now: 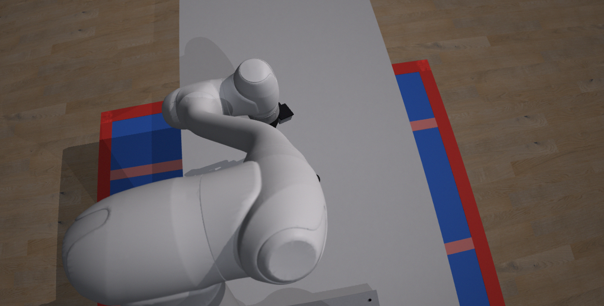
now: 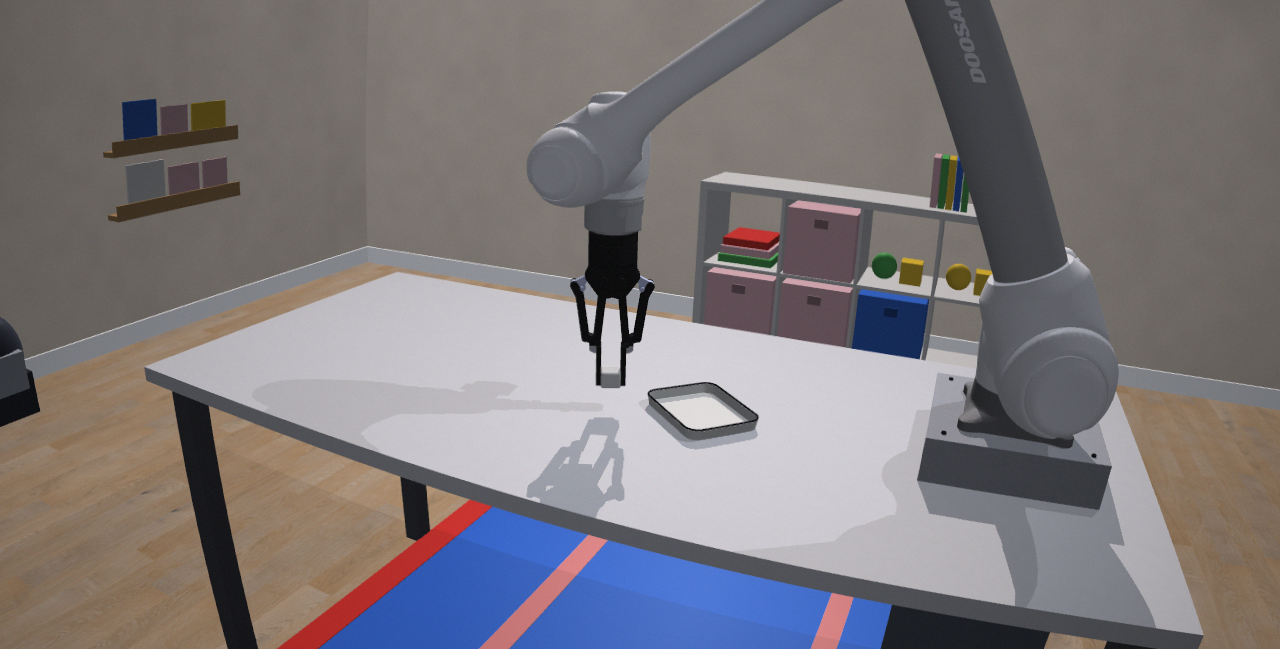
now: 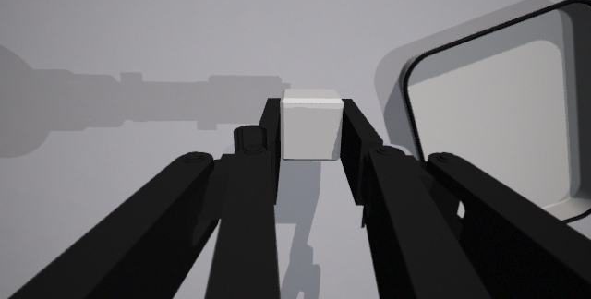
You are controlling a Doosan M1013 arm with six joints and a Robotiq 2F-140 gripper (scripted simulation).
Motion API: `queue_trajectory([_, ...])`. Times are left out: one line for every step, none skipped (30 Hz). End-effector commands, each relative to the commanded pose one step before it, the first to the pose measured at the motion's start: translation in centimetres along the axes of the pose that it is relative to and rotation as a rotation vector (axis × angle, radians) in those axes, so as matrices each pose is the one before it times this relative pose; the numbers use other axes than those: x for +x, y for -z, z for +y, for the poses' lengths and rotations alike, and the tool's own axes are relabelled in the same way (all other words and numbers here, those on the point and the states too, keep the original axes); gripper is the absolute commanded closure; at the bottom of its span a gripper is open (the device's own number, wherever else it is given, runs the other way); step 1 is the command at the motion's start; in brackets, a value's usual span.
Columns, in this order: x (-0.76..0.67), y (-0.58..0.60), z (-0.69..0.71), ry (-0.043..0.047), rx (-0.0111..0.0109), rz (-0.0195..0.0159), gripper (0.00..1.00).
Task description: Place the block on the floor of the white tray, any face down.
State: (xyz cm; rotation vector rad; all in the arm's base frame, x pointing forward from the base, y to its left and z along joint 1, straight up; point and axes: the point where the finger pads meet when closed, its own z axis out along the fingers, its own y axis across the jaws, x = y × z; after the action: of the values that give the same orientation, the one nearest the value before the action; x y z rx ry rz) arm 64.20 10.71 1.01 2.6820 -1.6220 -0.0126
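My gripper (image 2: 612, 376) is shut on a small white block (image 3: 311, 124), held between the black fingertips above the grey table. The block also shows in the exterior view (image 2: 611, 378). The white tray (image 2: 702, 411) with a dark rim lies on the table just to the right of the gripper, apart from it. In the wrist view the tray (image 3: 499, 114) fills the right side, and the block is left of its rim. In the overhead view only the gripper's black base (image 1: 283, 114) shows; the arm hides the tray and the block.
The arm's grey base (image 2: 1015, 457) stands on the table's right end. A shelf unit (image 2: 832, 264) with boxes stands behind the table. A blue and red mat (image 1: 443, 169) lies on the floor under the table.
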Motion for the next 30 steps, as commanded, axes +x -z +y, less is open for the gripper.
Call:
queue_trajectory([-1.183,0.334,6.815,0.0051,0.01907,0.00814,0.9])
queue_trajectory([-0.367,0.036,1.771,-0.00006,0.00002,-0.00004,0.9])
queue_trajectory([-0.345,0.064,1.771,-0.00006,0.00002,-0.00005,0.9])
queue_trajectory([-0.318,0.1,1.771,-0.00006,0.00002,-0.00005,0.9])
queue_trajectory([-0.281,0.149,1.768,-0.00006,0.00002,-0.00005,0.9])
queue_trajectory([0.0,0.0,0.0,0.0,0.0,0.0,0.9])
queue_trajectory([0.0,0.0,0.0,0.0,0.0,0.0,0.9])
queue_trajectory([-0.135,0.111,0.962,-0.00014,0.00005,-0.00011,0.9])
queue_trajectory([0.0,0.0,0.0,0.0,0.0,0.0,0.9])
queue_trajectory([0.0,0.0,0.0,0.0,0.0,0.0,0.9])
queue_trajectory([0.0,0.0,0.0,0.0,0.0,0.0,0.9])
queue_trajectory([0.0,0.0,0.0,0.0,0.0,0.0,0.9])
queue_trajectory([0.0,0.0,0.0,0.0,0.0,0.0,0.9])
queue_trajectory([0.0,0.0,0.0,0.0,0.0,0.0,0.9])
queue_trajectory([0.028,0.062,-0.122,0.00052,0.00151,0.00069,0.9])
queue_trajectory([0.02,0.048,-0.116,0.00061,0.00124,0.00057,0.9])
queue_trajectory([-0.006,-0.029,-0.02,-0.00038,-0.00044,-0.00021,0.9])
queue_trajectory([-0.005,-0.023,0.005,-0.00051,-0.00041,-0.00019,0.9])
queue_trajectory([-0.001,-0.005,0.001,-0.00013,-0.00008,-0.00004,0.9])
queue_trajectory([0.0,0.0,0.0,0.0,0.0,0.0,0.9])
queue_trajectory([0.0,-0.002,0.001,0.0,-0.00002,-0.00001,0.9])
queue_trajectory([-0.002,-0.012,0.004,0.0,-0.00012,-0.00006,0.9])
queue_trajectory([0.0,0.0,0.0,0.0,0.0,0.0,0.9])
queue_trajectory([0.0,0.0,0.0,0.0,0.0,0.0,0.9])
queue_trajectory([-0.005,-0.031,0.011,0.00001,-0.00031,-0.00015,0.9])
queue_trajectory([-0.009,-0.057,0.021,0.00001,-0.00056,-0.00027,0.9])
queue_trajectory([-0.014,-0.088,0.032,0.00002,-0.00087,-0.00042,0.9])
queue_trajectory([-0.019,-0.122,0.043,0.00003,-0.00119,-0.00058,0.9])
queue_trajectory([-0.019,-0.153,0.045,0.00004,-0.00141,-0.00068,0.9])
queue_trajectory([-0.012,-0.142,0.031,0.00002,-0.00084,-0.00043,0.9])
